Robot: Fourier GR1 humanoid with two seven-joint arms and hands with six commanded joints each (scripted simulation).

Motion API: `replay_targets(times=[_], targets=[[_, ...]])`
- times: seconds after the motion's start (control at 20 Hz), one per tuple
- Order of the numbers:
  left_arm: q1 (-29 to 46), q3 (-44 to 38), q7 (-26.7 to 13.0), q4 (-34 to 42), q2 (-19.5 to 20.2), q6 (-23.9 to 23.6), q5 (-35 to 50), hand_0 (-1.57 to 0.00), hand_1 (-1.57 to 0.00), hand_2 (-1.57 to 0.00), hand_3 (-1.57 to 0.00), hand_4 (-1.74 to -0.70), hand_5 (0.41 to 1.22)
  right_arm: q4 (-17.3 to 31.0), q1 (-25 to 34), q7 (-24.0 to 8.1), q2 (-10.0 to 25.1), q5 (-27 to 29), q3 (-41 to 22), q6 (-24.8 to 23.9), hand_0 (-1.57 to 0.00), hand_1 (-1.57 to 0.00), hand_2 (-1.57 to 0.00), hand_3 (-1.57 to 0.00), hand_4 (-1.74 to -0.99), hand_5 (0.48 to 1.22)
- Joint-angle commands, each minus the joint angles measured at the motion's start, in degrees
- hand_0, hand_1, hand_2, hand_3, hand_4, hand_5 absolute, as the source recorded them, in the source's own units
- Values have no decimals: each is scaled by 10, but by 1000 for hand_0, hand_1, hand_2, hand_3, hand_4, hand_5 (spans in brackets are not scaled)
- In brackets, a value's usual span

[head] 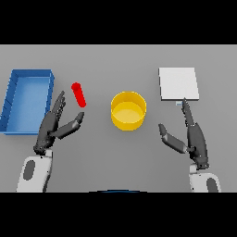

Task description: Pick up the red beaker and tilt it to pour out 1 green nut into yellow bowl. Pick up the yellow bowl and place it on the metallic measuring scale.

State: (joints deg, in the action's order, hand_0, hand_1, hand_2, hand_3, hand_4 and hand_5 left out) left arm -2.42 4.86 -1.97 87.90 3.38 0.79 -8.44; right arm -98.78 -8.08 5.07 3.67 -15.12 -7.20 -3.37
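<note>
Left hand [54, 124] spread wide beside red beaker [79, 94], not touching. Yellow bowl [128, 110] central. Right hand [190, 134] fingers straight, near metallic scale [178, 83].

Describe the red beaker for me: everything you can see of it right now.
The red beaker is a slim, plain red cylinder with a smooth look, standing on the grey table between the blue tray and the yellow bowl. The left hand is open just below it, fingertips near but not gripping. Any nuts inside are hidden.
</note>
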Motion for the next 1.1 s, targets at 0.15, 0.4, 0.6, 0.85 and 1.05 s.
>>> replay_targets(times=[0.15, 0.4, 0.6, 0.85, 1.05], targets=[[-58, -15, 30, -86, 3, -11, -14, 1, 1, 1, 1, -1233, 636, -4, -6, 12, 0, 17, 4, 8, 1, 1, 1, 1, -1267, 632], [-121, -34, 59, -169, 3, -15, -14, 1, 1, 1, 1, -1267, 673, 1, 6, 7, 5, 21, 10, 10, 1, 1, 1, 1, -1274, 635], [-164, -43, 61, -217, 0, -20, -15, 1, 1, 1, 1, -1287, 685, 4, 2, 5, 0, 18, 8, 7, 1, 1, 1, 1, -1269, 638], [-209, -51, 66, -279, -3, -27, -23, 1, 1, 1, 1, -1293, 686, -3, -2, 7, 1, 11, 6, 4, 1, 1, 1, 1, -1267, 644], [-242, -60, 72, -315, -4, -23, -18, 1, 1, 1, 1, -1289, 683, -4, -2, 10, 4, 28, 15, 10, 1, 1, 1, 1, -1265, 638]])
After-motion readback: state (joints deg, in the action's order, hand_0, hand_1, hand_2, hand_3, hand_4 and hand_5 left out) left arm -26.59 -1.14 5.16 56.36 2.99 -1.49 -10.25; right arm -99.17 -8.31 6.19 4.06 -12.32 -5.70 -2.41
